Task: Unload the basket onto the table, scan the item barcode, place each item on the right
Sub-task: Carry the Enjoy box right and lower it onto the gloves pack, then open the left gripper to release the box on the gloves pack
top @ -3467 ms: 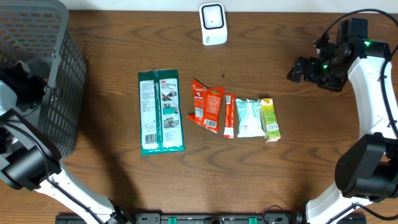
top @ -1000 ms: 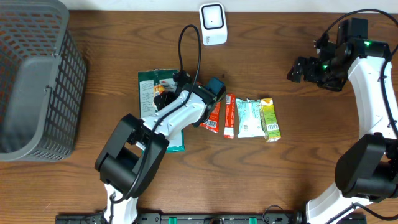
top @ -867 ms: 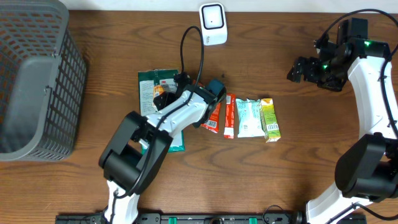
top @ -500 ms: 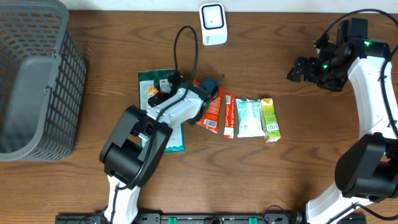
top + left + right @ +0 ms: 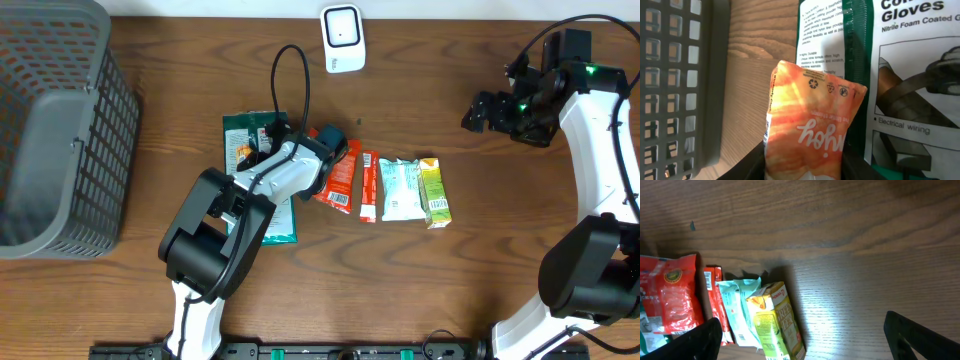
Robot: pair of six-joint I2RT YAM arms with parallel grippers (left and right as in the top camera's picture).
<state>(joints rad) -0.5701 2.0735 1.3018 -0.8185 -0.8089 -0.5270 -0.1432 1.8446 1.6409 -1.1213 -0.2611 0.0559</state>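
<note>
1. Left claw is clamped on one end of the orange pouch, jaws hugging both sides, so the item's in hand. It is over the gloves pack
2. Biggest worry imo: that's a pinch on one end of a soft, crinkly bag. If the bite is shallow, the pouch can flop, twist or slide out on the way to the scanner, which stands well apart at the back of the table
3. A floppy bag also means the barcode might curl or face the wrong way, so no read
4. Swinging low could drag the pouch across the gloves pack or nudge the red bag just beside it
5. The cable looping over the left arm could snag if the wrist turns a lot
6. Right claw hangs wide open with nothing in it, far off to the side, so I don't see a clash coming
7. Hard to see:
   - The wrist view cuts off the pouch's near end and most of the fingers, so I can't tell how deep the grip is or whether the pouch is off the table
   - No barcode shows on the face toward the camera
   - Overhead, the arm covers the pouch's top and the print is too small to read
   - The basket runs out of frame
</note>
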